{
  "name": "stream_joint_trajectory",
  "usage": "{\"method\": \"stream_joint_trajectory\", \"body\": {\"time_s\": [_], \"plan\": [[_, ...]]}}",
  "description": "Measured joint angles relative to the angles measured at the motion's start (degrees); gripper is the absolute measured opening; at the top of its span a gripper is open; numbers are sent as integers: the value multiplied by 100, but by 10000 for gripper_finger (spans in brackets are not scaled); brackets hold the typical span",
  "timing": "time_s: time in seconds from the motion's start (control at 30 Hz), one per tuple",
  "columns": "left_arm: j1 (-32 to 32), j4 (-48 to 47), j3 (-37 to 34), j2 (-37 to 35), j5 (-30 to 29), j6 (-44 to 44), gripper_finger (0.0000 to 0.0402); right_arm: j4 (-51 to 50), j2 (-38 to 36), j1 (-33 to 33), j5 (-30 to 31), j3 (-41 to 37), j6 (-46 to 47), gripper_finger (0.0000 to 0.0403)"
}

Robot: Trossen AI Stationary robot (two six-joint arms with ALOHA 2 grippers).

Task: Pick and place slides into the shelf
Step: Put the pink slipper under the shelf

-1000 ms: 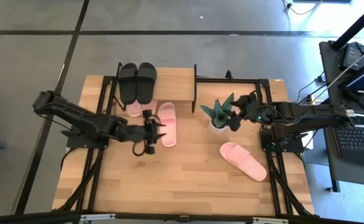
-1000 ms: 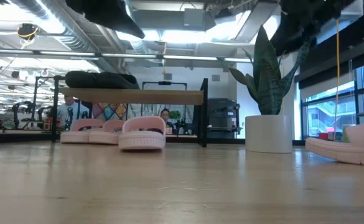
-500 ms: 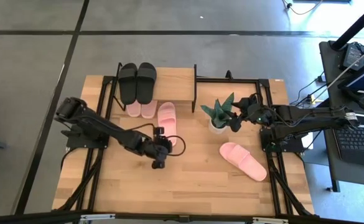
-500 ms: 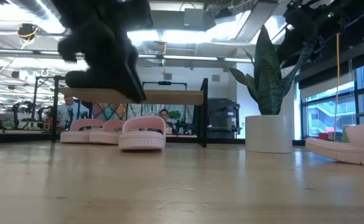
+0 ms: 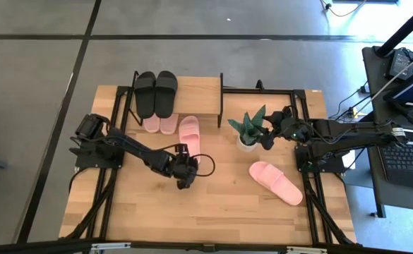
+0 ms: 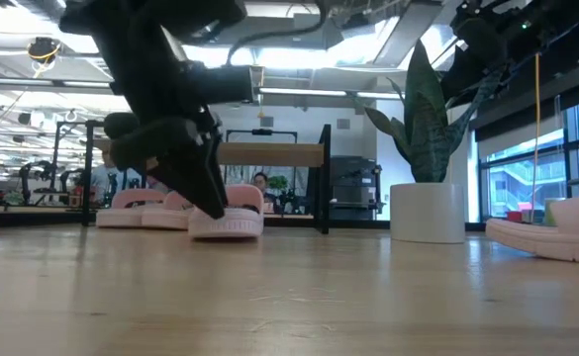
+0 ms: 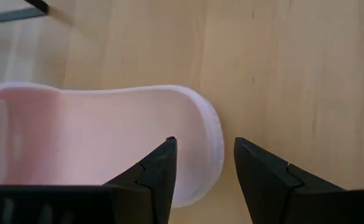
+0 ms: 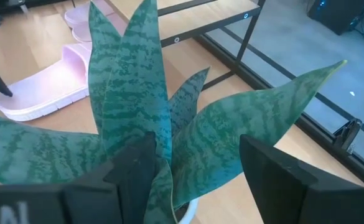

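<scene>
slides were partly shelved. nearest, one light pink open-toe slide [image 5: 275, 181] lay loose by the right edge; mid-table, the left gripper [image 5: 186, 179], fingers spread, hovered over another pink slide's [image 5: 190, 139] heel. beyond, the low wood-topped black-frame shelf [image 5: 199, 90] held two black slides [image 5: 155, 94] and seemingly two pink underneath. the right gripper [image 5: 271, 137] waited, spread, above the potted snake plant [image 5: 249, 129].

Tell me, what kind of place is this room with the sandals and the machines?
Probably a robotics lab inside an open office. A wooden table carries two robot arms; a laptop sits beside it, and the low view shows exposed ceiling ducts and more equipment behind the shelf.
</scene>
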Motion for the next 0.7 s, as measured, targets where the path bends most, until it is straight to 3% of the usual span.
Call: {"method": "stream_joint_trajectory", "body": {"time_s": [0.3, 0.37, 0.47, 0.7], "plan": [[214, -12, 0, 51, 201, 3, 149, -5, 2, 0, 9, 0, -36, 232], [261, -17, 0, 51, 468, 4, 141, -9, 2, 0, 9, 0, -27, 232], [319, -17, 0, 50, 726, 4, 115, -13, 2, 0, 11, 0, -24, 232], [355, -15, 0, 49, 706, 33, 39, -14, 4, 0, 11, 0, -19, 232]]}}
